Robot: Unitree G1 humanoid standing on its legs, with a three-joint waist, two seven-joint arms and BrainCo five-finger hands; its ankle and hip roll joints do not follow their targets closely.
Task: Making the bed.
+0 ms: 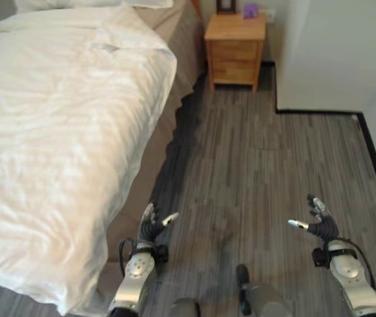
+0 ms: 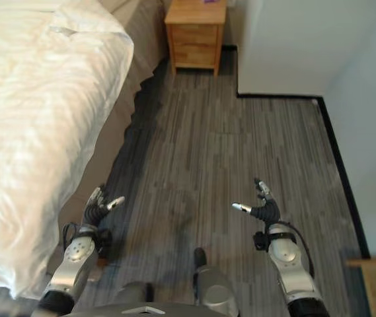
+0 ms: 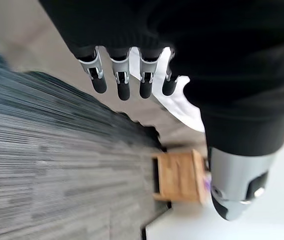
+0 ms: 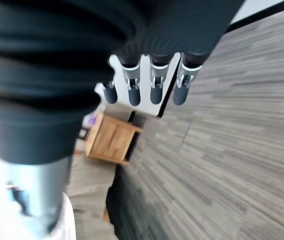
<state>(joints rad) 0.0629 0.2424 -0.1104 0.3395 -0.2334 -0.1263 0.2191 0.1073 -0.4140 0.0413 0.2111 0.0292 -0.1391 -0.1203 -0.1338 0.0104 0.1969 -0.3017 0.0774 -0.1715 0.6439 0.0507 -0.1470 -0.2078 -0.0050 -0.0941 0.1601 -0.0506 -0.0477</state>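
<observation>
Bed [image 1: 62, 132] untouched; both robot hands hover open.

The duvet [image 1: 55, 132] is white cloth, matt and softly wrinkled. The nightstand [image 1: 235, 49] is light wood with a smooth finish. The floor [image 1: 273, 172] shows grey, streaked, matt planks.
</observation>
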